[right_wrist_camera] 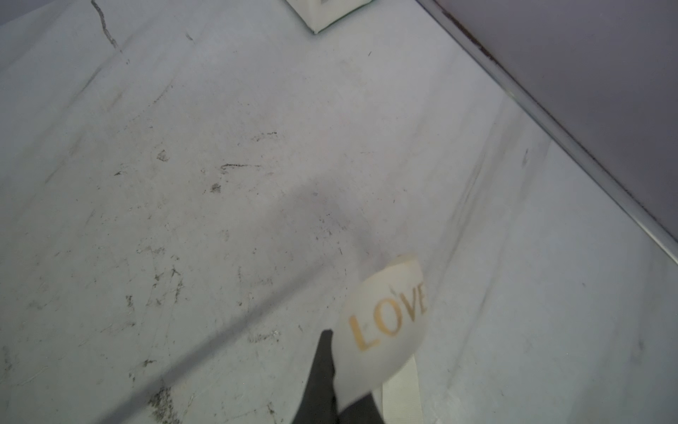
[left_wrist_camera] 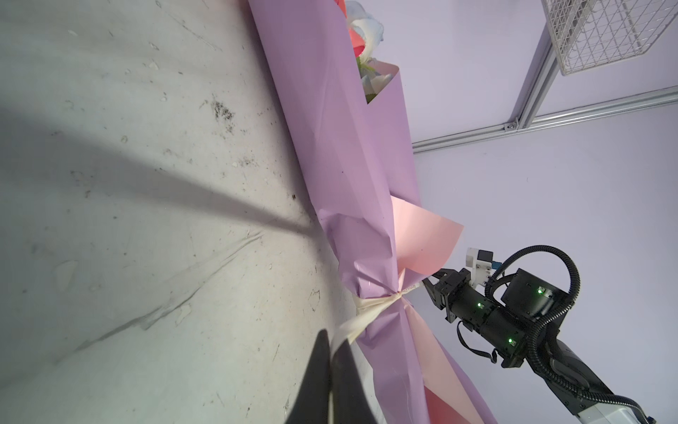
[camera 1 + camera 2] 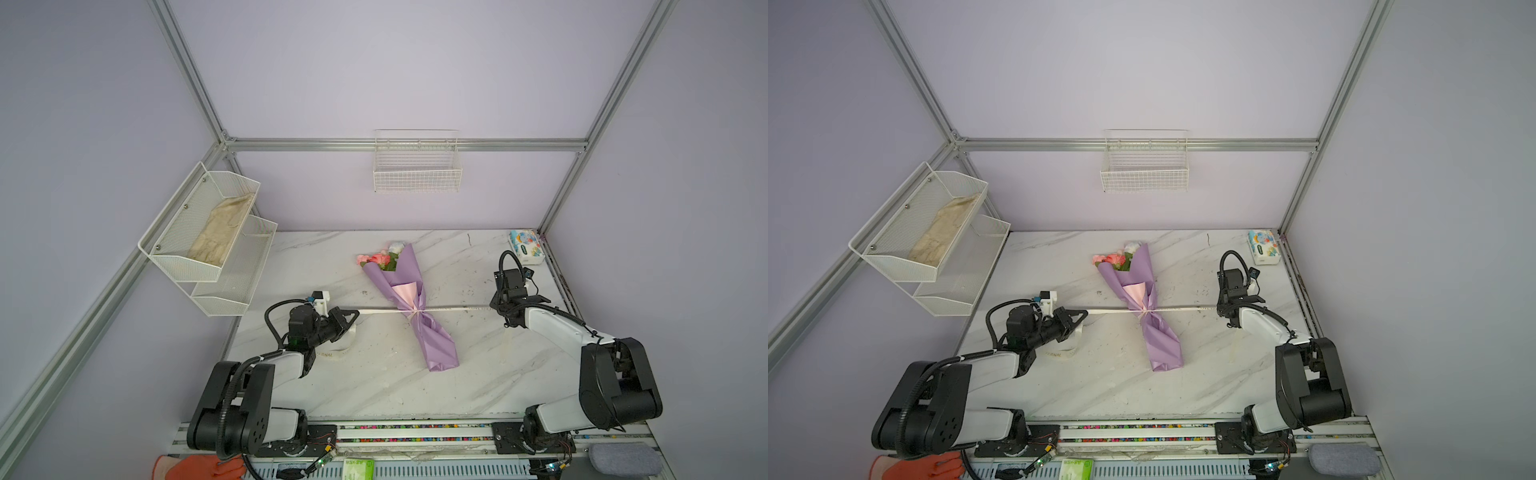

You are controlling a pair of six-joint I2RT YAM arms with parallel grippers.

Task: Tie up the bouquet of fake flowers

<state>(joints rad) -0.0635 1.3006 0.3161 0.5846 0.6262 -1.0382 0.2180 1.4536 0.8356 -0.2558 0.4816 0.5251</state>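
The bouquet of fake flowers (image 3: 409, 297) (image 3: 1138, 297) lies mid-table in lilac and pink paper, with pink and white blooms at its far end. A cream lettered ribbon (image 3: 382, 311) crosses its narrow waist, knotted there (image 2: 370, 306), and runs taut to both sides. My left gripper (image 3: 356, 313) (image 3: 1086, 312) (image 2: 332, 343) is shut on the ribbon's left length, left of the bouquet. My right gripper (image 3: 494, 308) (image 3: 1219, 308) (image 1: 335, 352) is shut on the right length. In the right wrist view a tail reading LOVE (image 1: 385, 319) curls past its fingers, and the bouquet is out of sight there.
A tissue pack (image 3: 527, 247) sits at the back right corner. A wire basket (image 3: 417, 166) hangs on the back wall. Mesh shelves (image 3: 208, 232) holding a cloth jut out at the left. A loose ribbon tail (image 3: 332, 355) lies by my left wrist. An orange glove (image 3: 199, 467) lies at the front.
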